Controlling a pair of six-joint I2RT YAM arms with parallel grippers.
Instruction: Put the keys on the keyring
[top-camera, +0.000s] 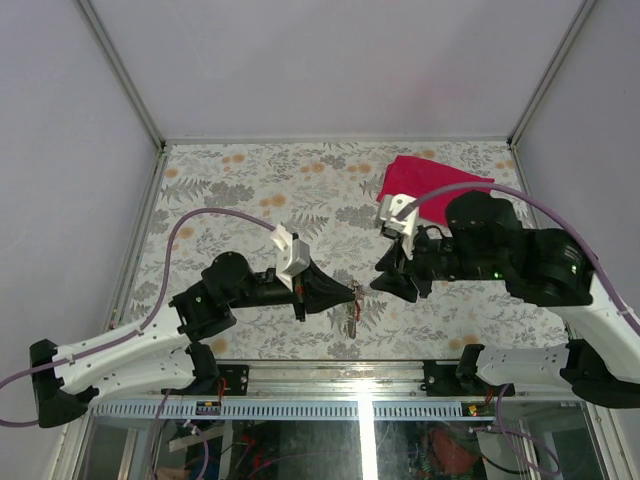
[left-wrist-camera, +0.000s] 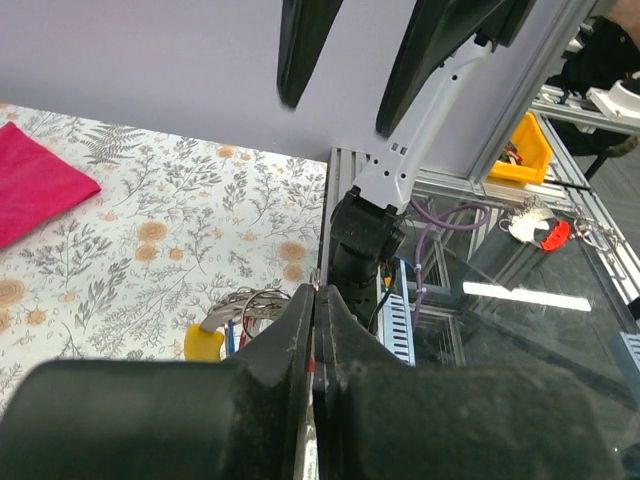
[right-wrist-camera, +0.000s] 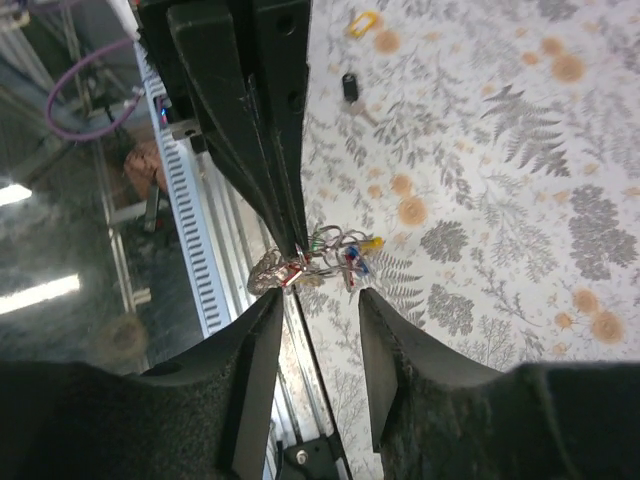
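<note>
My left gripper (top-camera: 350, 293) is shut on the keyring (top-camera: 352, 316), a thin silvery wire ring that hangs from its tips high above the table's near edge. In the right wrist view the keyring (right-wrist-camera: 325, 262) carries yellow, blue, red and green tags, pinched at the left fingertips (right-wrist-camera: 297, 245). In the left wrist view the ring (left-wrist-camera: 250, 305) and its yellow tag (left-wrist-camera: 204, 342) show left of the closed left gripper (left-wrist-camera: 318, 298). My right gripper (top-camera: 384, 282) is open and empty, its fingertips (right-wrist-camera: 262, 325) just short of the bundle. A small black key (right-wrist-camera: 349, 87) lies loose on the table.
A big red cloth (top-camera: 425, 180) lies at the back right of the floral table and also shows in the left wrist view (left-wrist-camera: 35, 180). A loose yellow tag (right-wrist-camera: 362, 22) lies beyond the black key. The aluminium rail (top-camera: 330, 368) and glass edge run right below the grippers.
</note>
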